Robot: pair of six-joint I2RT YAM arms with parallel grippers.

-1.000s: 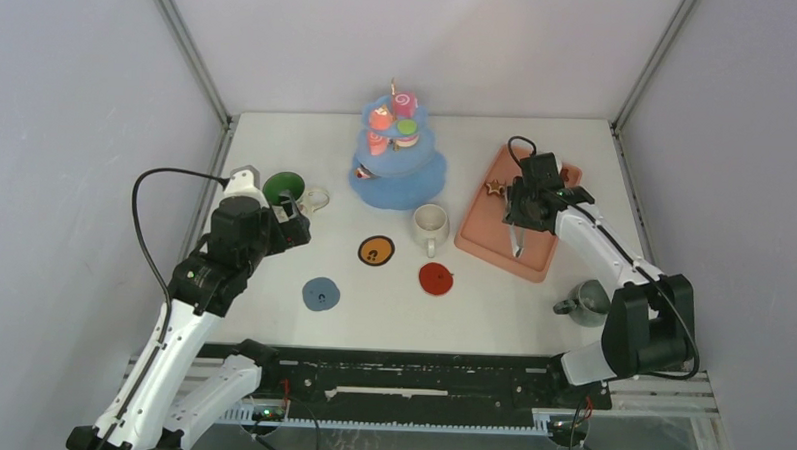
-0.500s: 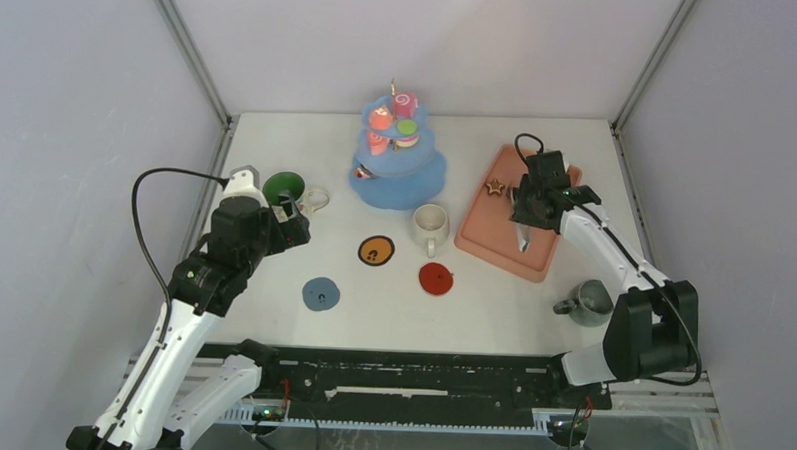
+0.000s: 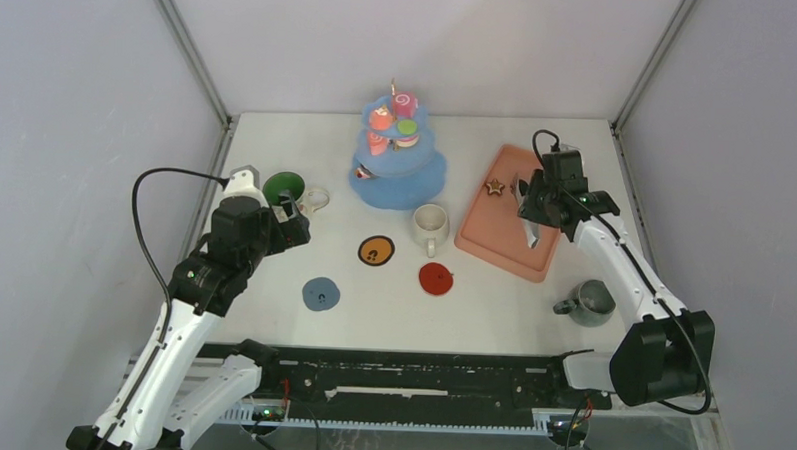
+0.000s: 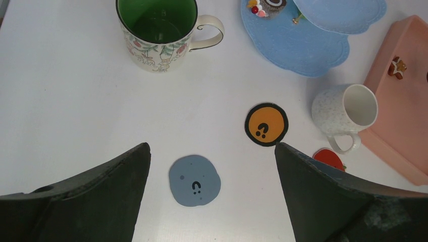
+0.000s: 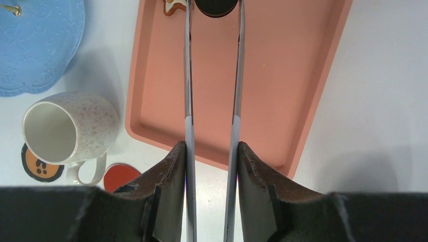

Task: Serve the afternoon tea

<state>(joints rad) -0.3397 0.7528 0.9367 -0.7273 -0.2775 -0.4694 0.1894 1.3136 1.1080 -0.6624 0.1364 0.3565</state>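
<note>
Black round (image 5: 216, 6) is pinched in the tongs (image 5: 188, 75) at the tray's (image 5: 303, 75) far end, brown star (image 3: 495, 187) beside it. Right tool (image 5: 211, 151) clamps the tongs; left tool (image 4: 212, 147) gapes empty. Judged: star and mugs (image 3: 431, 224) outstanding.

White on the table (image 3: 501, 314). Salmon pink on the tray (image 5: 282, 75). Green inside the floral mug (image 4: 161, 48), cream outside with red blossoms and green leaves. Fine speckles over the cream mug (image 4: 335, 111); plain grey on the grey mug (image 3: 589, 303). Black rim and black mark on the orange coaster (image 4: 266, 124), a dark mark on the grey-blue coaster (image 4: 194, 180). Pale blue on the tiered stand (image 3: 401, 188). Black on the round pastry (image 5: 216, 6). Silver on the tongs (image 5: 188, 75).
</note>
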